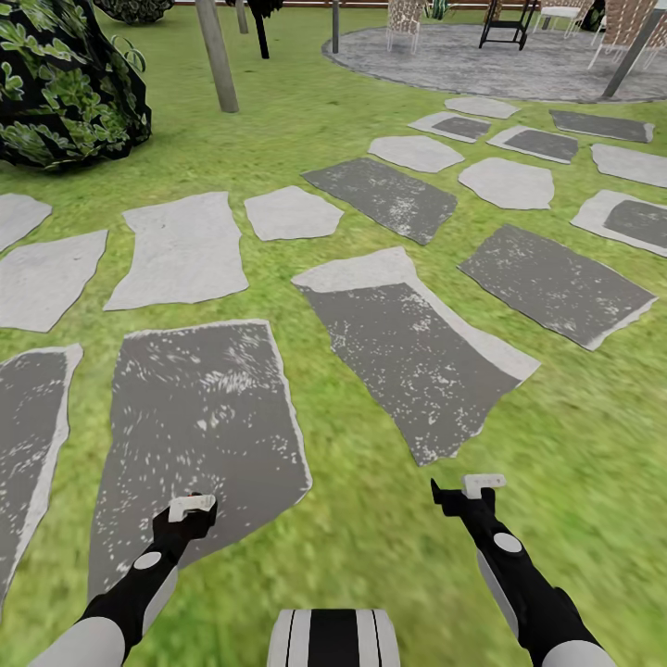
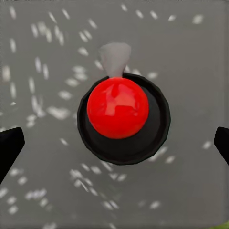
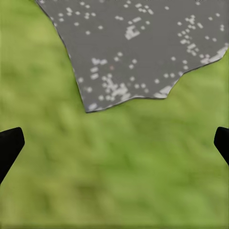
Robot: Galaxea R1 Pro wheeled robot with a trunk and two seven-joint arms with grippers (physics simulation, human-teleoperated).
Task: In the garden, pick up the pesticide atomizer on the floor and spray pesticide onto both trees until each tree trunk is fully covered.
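The left pincer (image 1: 192, 508) is hanging wide open over a dark paving stone (image 1: 199, 417); in the left wrist view a round black thing with a glossy red ball (image 2: 118, 108) is in the air above that stone between the parted fingers; the right pincer (image 1: 483, 483) is also gaping, holding nothing, above the grass floor (image 1: 574, 417); beyond, more stones are crossing the lawn toward a slim grey trunk (image 1: 217, 56) and a leafy bush (image 1: 65, 79).

1. Two grippers: left gripper (image 1: 190, 509); right gripper (image 1: 474, 485);
2. One leafy bush (image 1: 65, 83);
3. One red ball (image 2: 117, 108) on one black disc (image 2: 143, 143);
4. One round paved patio (image 1: 519, 60)
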